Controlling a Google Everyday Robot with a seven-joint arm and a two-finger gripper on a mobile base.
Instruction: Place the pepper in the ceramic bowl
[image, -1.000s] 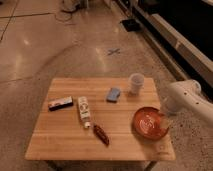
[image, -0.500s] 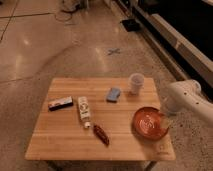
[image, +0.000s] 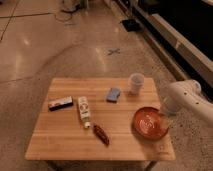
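Pepper (image: 101, 134), slim and dark red, lies flat on the wooden table (image: 55, 142) in the lower middle of the frame. It is angled, with one end toward the upper left and the other toward the lower right. Its upper end is just beside the lower end of the white tube (image: 84, 111), which lies lengthwise above and to the left of it.

The ceramic bowl (image: 147, 122), orange-red with pale swirl marks inside, sits to the right of the pepper near the table's lower right corner. Bare tabletop separates the two.

The gripper (image: 165, 121) is at the right side of the frame, at the end of a white arm (image: 186, 95) that enters from the right edge and bends downward. It hangs at the bowl's right rim, by the table's right edge. Whether it is open or closed cannot be told, and nothing can be made out in its grasp. The pepper is well apart from it, to its left and slightly lower in the frame, with the whole bowl between them.

Toward the top of the table, a white translucent cup (image: 135, 82) stands upright near the upper right. A small blue object (image: 113, 94) lies just left of and below it. A dark flat packet (image: 60, 103) lies at the left, beside the tube.
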